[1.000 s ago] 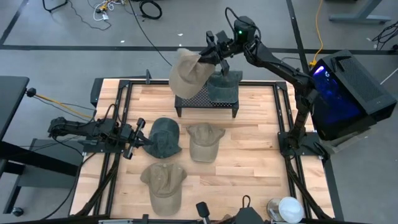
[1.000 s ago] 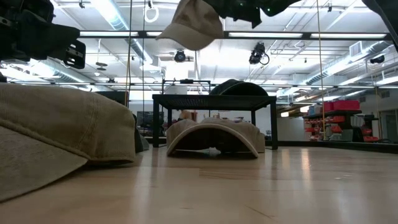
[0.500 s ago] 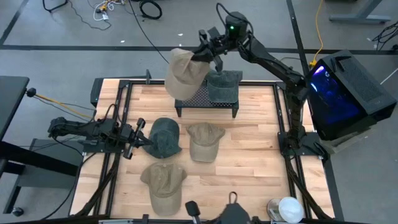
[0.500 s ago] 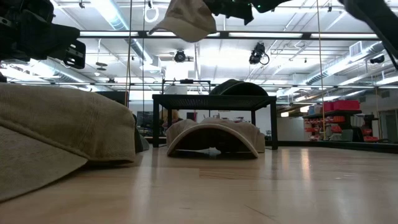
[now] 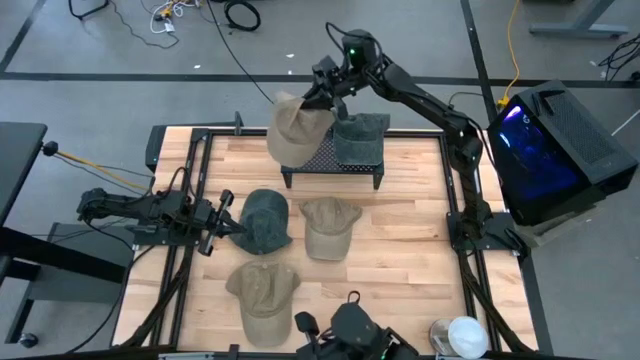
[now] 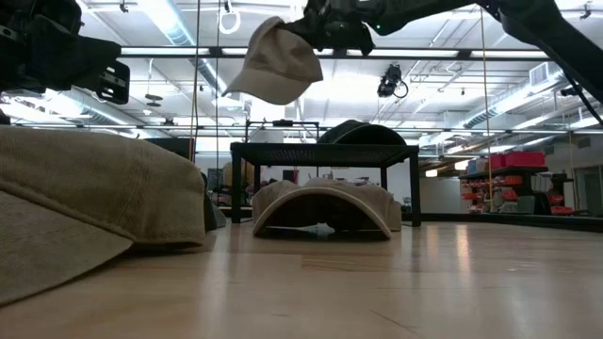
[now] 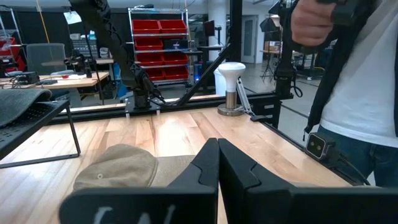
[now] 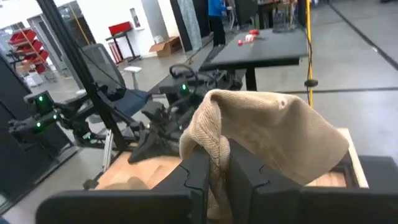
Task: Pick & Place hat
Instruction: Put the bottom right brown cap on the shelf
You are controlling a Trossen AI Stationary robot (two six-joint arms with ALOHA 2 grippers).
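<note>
Tan hat (image 5: 293,128) hangs in the air at 12 o'clock on the desk (image 5: 400,260), pinched by its edge in the right gripper (image 5: 322,95); fingers (image 8: 198,169) clamped on the fabric. Over the last sec the arm has swung it from rack-centre toward the rack's (image 5: 330,160) 9 o'clock end & a bit lower; in low view it now droops above the rack's near-left corner. Grey hat (image 5: 360,138) already sits on the rack's 3 o'clock half, so the free half looks like the drop spot, I'd say: placing phase, release not yet done. Left gripper (image 5: 226,216) waits at 9 o'clock, fingers clenched, empty, tips hovering above the dark hat's edge. Two more tan hats (image 5: 329,226) (image 5: 264,295) lie mid-desk & at 6–7 o'clock.
</note>
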